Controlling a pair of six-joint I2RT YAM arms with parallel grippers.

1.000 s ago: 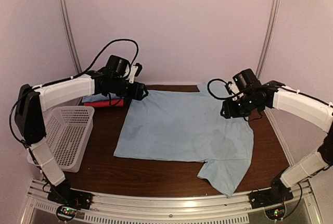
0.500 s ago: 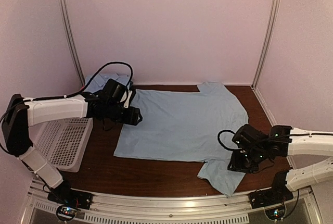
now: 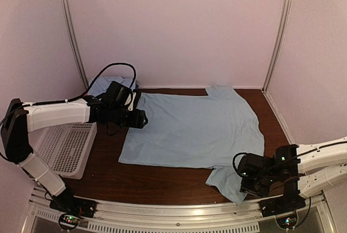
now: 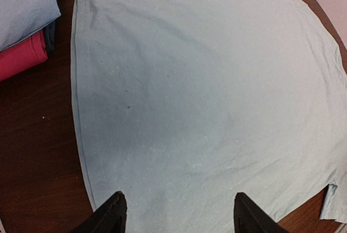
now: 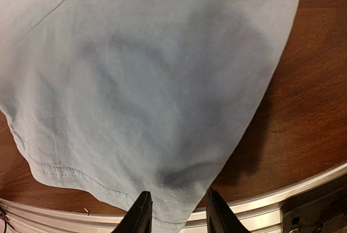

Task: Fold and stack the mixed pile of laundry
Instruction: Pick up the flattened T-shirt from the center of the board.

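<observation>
Two blue garments [image 3: 190,130] [image 4: 24,5], one magenta cloth [image 4: 19,57], one basket [image 3: 65,146].

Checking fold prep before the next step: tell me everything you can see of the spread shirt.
The shirt is plain light blue, soft knit-looking cloth with stitched hems and a few faint darker patches. It lies spread flat on the table, hem to the left, one sleeve at the far side, the other pointing at the near rail. That near sleeve's tip sits between the right gripper's fingers, with a gap showing. The open left gripper is over the hem edge; not touching it.
</observation>
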